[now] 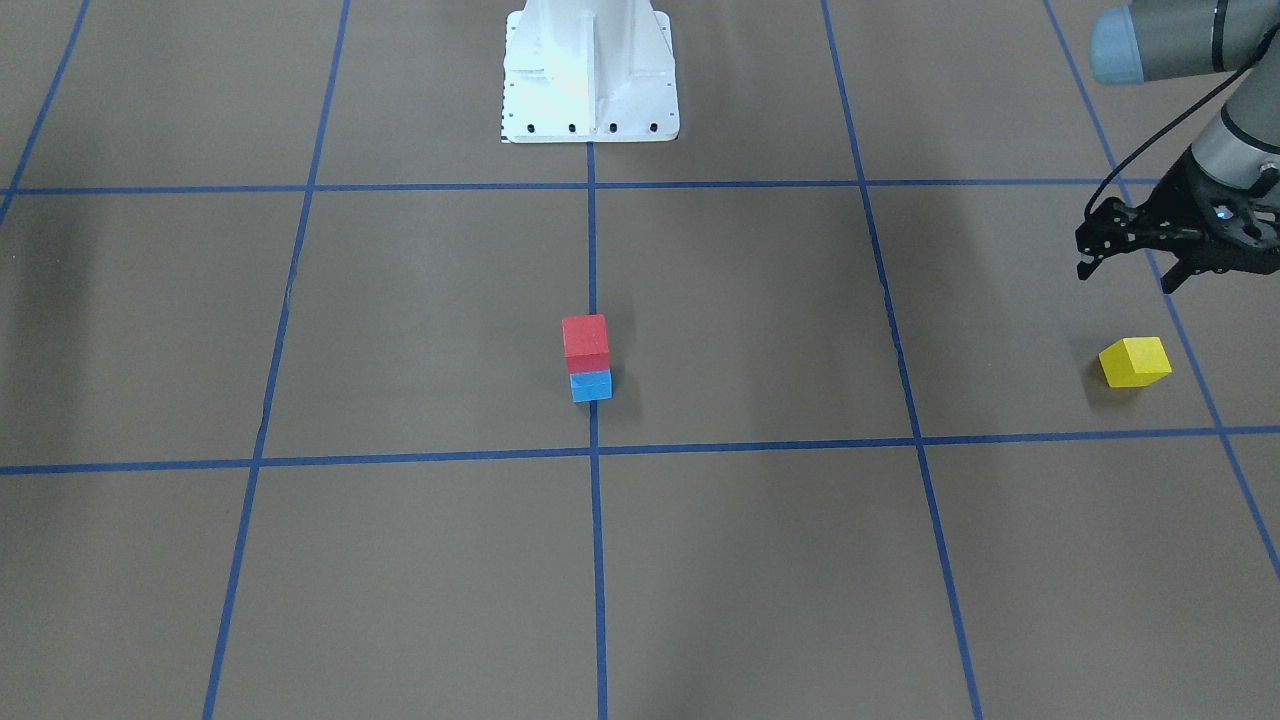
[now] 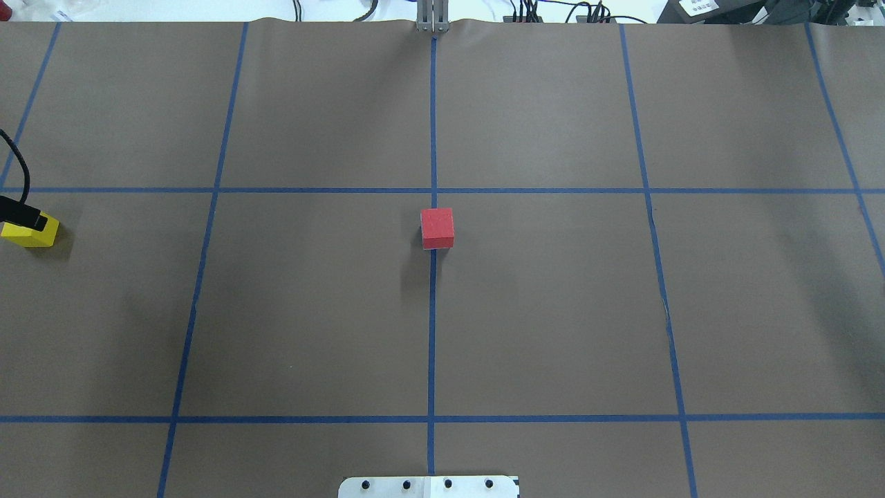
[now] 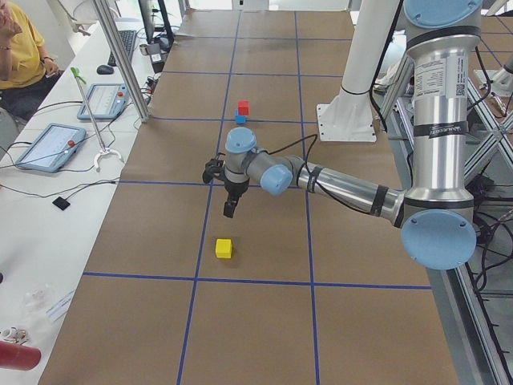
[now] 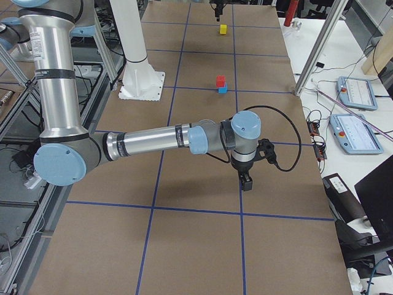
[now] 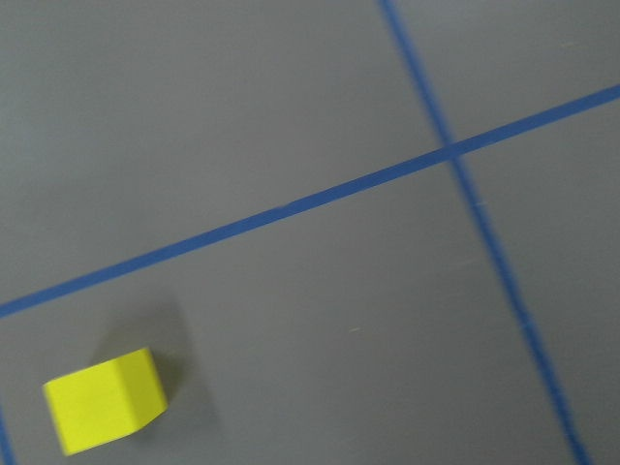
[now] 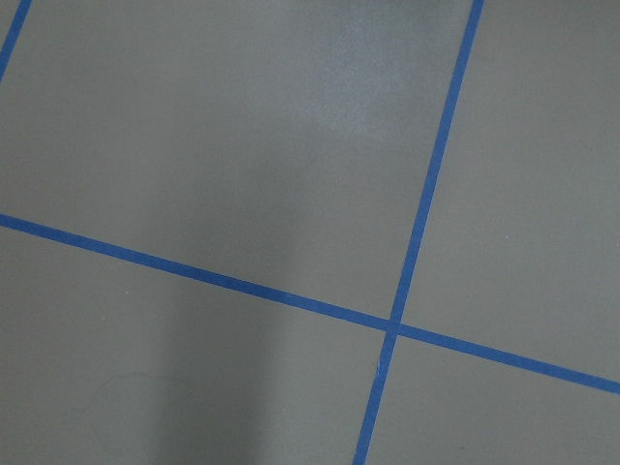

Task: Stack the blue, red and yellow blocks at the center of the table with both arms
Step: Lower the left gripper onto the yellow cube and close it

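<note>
A red block (image 1: 585,343) sits on a blue block (image 1: 591,385) at the table's centre, on the middle tape line. In the overhead view only the red block (image 2: 437,227) shows; the blue one is hidden under it. A yellow block (image 1: 1135,361) lies alone far out on my left side, and shows low left in the left wrist view (image 5: 105,401). My left gripper (image 1: 1127,278) is open and empty, in the air a little short of the yellow block. My right gripper (image 4: 245,181) shows only in the exterior right view, low over bare table on my right side; it is open.
The white robot base (image 1: 590,70) stands at the table's robot-side edge. Blue tape lines (image 2: 433,311) grid the brown table. A side bench with tablets (image 3: 50,144) and a seated operator (image 3: 20,48) runs along the far side.
</note>
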Available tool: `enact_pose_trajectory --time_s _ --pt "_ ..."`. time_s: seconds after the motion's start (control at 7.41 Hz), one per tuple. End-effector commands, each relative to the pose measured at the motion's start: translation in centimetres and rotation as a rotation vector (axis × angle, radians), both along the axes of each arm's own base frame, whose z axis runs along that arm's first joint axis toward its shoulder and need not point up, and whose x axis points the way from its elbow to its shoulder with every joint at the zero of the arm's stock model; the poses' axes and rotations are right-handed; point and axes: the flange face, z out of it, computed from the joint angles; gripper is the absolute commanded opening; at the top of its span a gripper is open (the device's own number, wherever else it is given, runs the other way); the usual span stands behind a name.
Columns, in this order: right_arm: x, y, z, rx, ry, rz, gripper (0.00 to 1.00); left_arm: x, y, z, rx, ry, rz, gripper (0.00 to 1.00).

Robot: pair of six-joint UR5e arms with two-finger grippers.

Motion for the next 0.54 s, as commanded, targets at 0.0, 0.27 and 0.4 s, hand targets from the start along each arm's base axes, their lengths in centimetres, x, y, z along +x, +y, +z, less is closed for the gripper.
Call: enact_pose_trajectory --time_s 0.0,0.27,0.4 --pt "0.0 0.5 0.6 -0.005 0.002 -0.002 0.98 0.2 -0.3 8.2 -0.031 0.059 -0.093 1.0" --pt "0.0 0.5 0.6 0.0 0.001 -0.004 0.99 0.4 -0.5 9.8 -0.04 0.053 -0.094 1.0" --pt "0.0 0.5 0.5 0.001 0.002 -0.003 0.99 0.8 -1.3 10.5 -0.047 0.047 -0.089 0.99"
